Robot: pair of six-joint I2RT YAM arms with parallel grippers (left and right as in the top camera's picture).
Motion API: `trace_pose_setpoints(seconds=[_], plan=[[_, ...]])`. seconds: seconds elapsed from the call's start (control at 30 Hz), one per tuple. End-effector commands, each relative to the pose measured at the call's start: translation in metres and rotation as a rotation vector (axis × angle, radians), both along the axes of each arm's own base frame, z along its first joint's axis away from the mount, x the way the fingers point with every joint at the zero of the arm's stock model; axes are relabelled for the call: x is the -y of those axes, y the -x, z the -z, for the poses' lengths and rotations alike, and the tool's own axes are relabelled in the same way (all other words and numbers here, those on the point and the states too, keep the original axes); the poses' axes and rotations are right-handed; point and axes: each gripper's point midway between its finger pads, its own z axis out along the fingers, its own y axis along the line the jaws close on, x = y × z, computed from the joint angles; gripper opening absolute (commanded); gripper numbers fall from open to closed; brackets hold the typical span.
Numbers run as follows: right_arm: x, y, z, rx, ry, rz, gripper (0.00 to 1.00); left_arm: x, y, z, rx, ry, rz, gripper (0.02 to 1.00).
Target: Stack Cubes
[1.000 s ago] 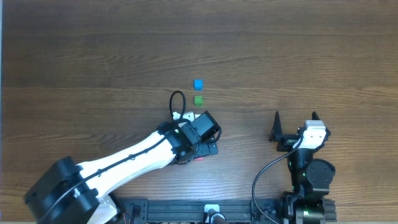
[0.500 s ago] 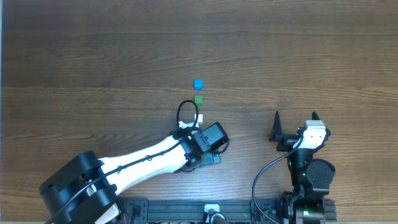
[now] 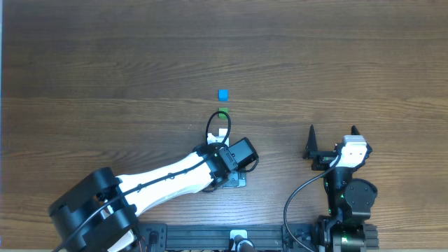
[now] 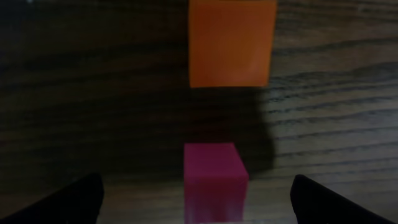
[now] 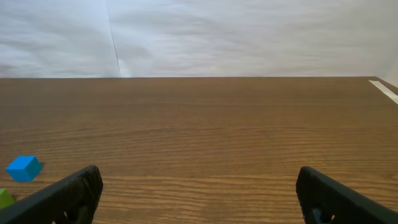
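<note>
The pink cube (image 4: 214, 177) sits on the table (image 3: 350, 56) between the fingers of the left gripper (image 4: 196, 199), a little nearer one finger than the other and touching neither; the fingers stand wide apart with nothing in them. The orange cube (image 4: 231, 42) lies just beyond the pink one, straight ahead of the gripper and apart from it. Farther out from the left arm, the green cube (image 3: 223, 113) and the blue cube (image 3: 223, 94) lie in a line, near each other but not touching. The right gripper (image 3: 331, 140) rests well off to the side, fingers spread and empty, with the blue and green cubes far from it.

The likely trouble is an off-centre close; the nearer finger would meet the pink cube first and push or twist it, giving a crooked hold and a skewed stack; reaching too far forward could also knock the orange cube.
</note>
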Motion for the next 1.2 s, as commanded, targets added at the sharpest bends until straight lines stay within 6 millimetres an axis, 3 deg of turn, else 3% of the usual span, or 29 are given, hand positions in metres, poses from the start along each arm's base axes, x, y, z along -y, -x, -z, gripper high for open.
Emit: trace_pose_setpoints(seconds=[0.03,0.27,0.43,0.6,0.97,1.2], plan=[[-0.001,0.000,0.002,-0.002,0.000,-0.003,0.993,0.001,-0.004,0.002,0.014,-0.020,0.025,0.952],[-0.001,0.000,0.002,-0.001,0.000,-0.003,0.993,0.001,-0.005,0.004,0.021,-0.022,0.025,0.715],[-0.001,0.000,0.002,-0.002,0.000,-0.003,0.991,0.003,-0.007,0.003,0.024,-0.017,0.025,0.709],[-0.001,0.000,0.002,-0.002,0.000,-0.003,0.991,0.008,-0.009,0.000,0.033,-0.006,0.048,0.632],[-0.001,0.000,0.002,-0.002,0.000,-0.003,0.993,0.018,-0.009,0.003,0.020,-0.006,0.060,0.630],[-0.001,0.000,0.002,-0.001,0.000,-0.003,0.993,0.018,-0.008,0.005,0.010,-0.008,0.059,0.529]])
